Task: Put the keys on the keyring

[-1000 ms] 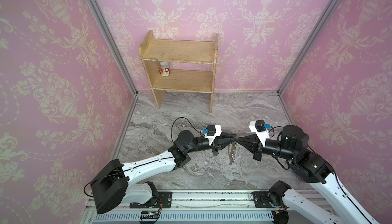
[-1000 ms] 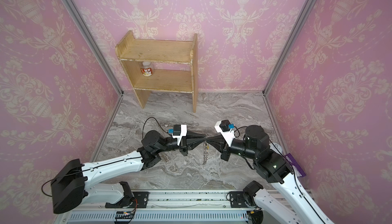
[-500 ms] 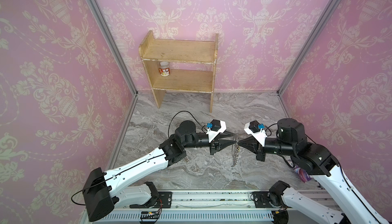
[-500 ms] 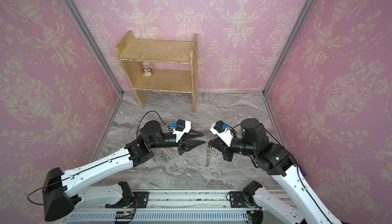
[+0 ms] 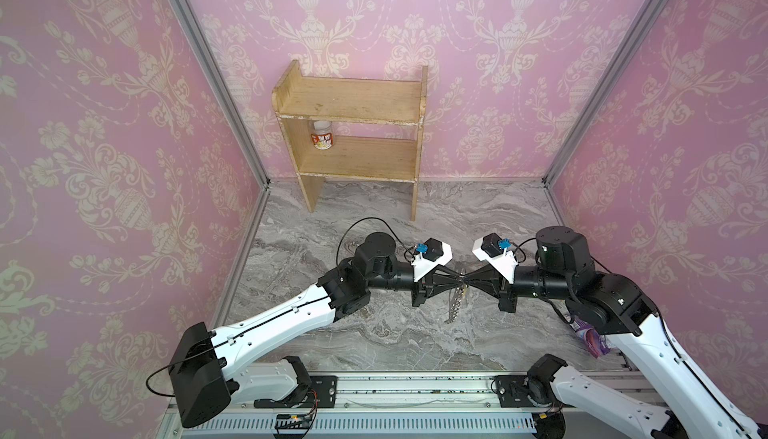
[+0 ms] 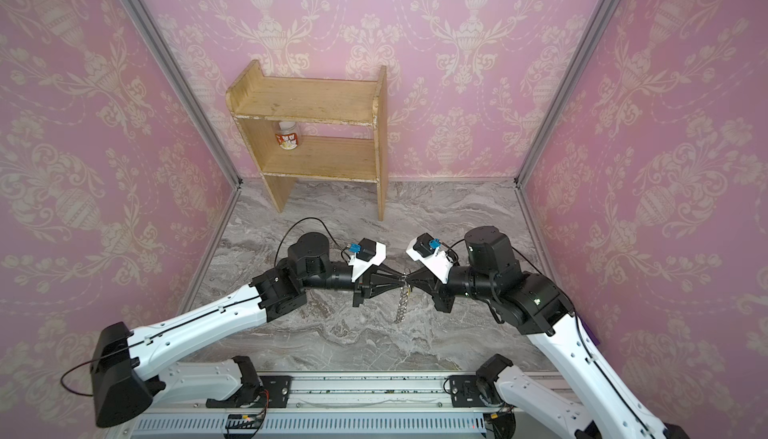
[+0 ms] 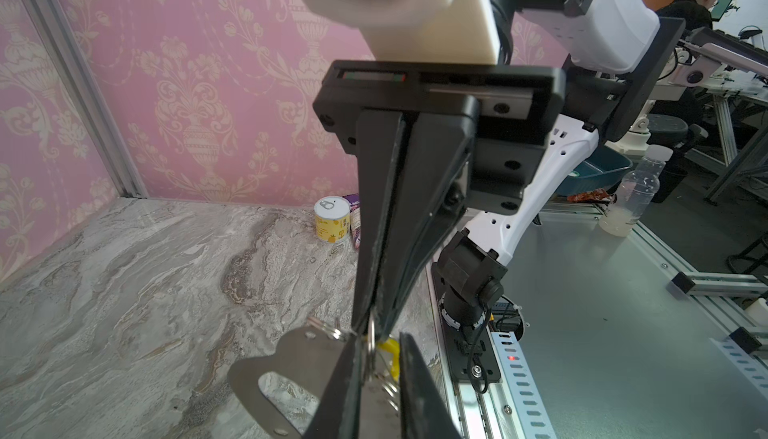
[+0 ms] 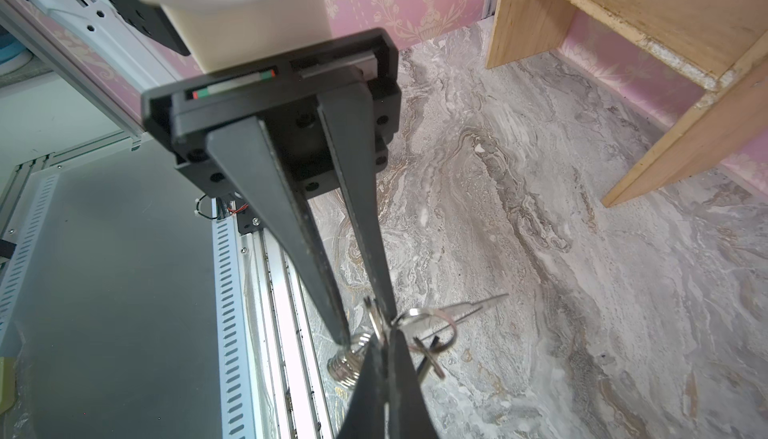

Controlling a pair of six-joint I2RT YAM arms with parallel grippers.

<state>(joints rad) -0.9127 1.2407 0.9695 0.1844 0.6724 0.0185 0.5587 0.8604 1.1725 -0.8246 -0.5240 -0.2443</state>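
Two arms meet mid-air: the right gripper (image 5: 466, 280) clamps the hanging keyring (image 5: 454, 307) by a split ring (image 7: 371, 342), and the left gripper (image 5: 459, 278) straddles its metal plate (image 7: 390, 352). The jar (image 5: 322, 136) on the shelf (image 5: 353, 101) bears an illegible red label.

A grey marbled table (image 5: 478, 216) carries a wooden shelf (image 5: 353, 100) at the far side, holding a small jar (image 5: 322, 136); a purple packet (image 5: 592, 339) lies near right.

On my remote feed: dull metal keyring plate (image 7: 299, 349), glossy metal split rings (image 8: 347, 368), yellow plastic key tag (image 7: 390, 346), matt marbled tabletop (image 7: 145, 270).
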